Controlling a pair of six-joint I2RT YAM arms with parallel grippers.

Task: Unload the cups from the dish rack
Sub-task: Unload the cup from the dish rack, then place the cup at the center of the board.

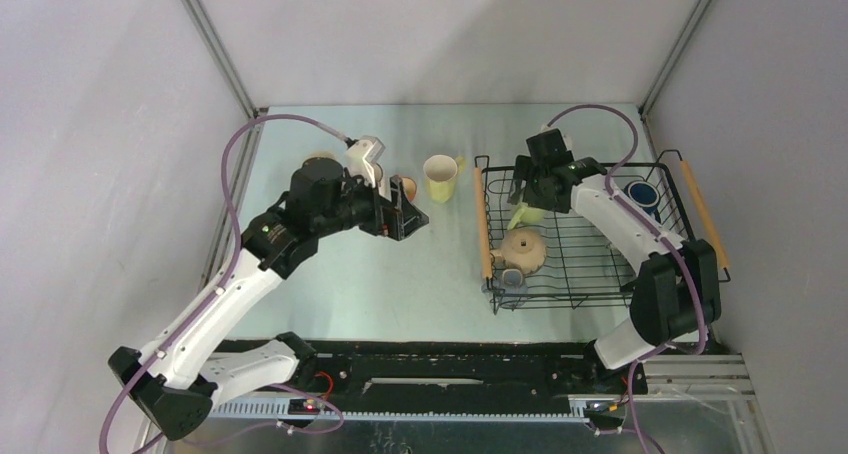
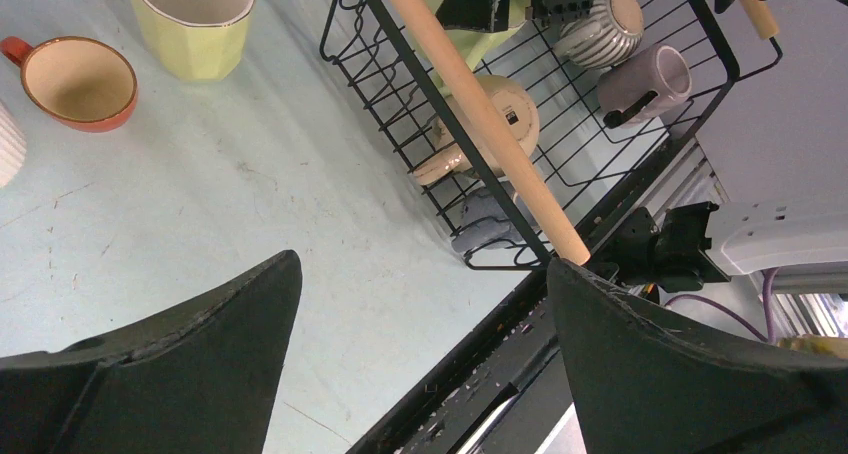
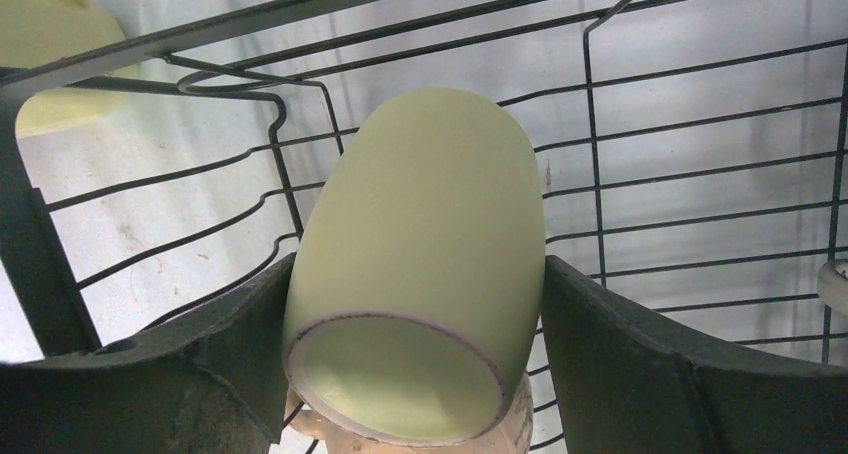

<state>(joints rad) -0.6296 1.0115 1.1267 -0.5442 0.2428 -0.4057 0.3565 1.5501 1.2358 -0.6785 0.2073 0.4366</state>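
Grey walls close in a pale blue-green table (image 1: 400, 274), and from where I stand the left arm (image 1: 230, 294) reaches out over its left half, its left jaws spread wide and holding nothing, hanging above the bare surface. Just beyond them an orange-red cup (image 2: 78, 82) sits upright, and a little further right a pale yellow cup (image 1: 440, 178) stands upright too, both of them out on the table. Right of that is the dish rack (image 1: 580, 259), its wooden handle (image 1: 483, 224) along the near-left side. Inside, a tan cup (image 1: 523, 249) lies overturned by that handle, a grey cup (image 1: 510, 284) is in the near corner, and a cream ribbed cup (image 2: 600, 29) and a mauve cup (image 2: 645, 79) lie further in. The right arm (image 1: 640, 239) bends into the rack, its right jaws pressed against both sides of a pale yellow-green cup (image 3: 420, 264) that is tipped on its side above the tan one. A dark blue cup (image 1: 642, 192) sits in the far right corner.
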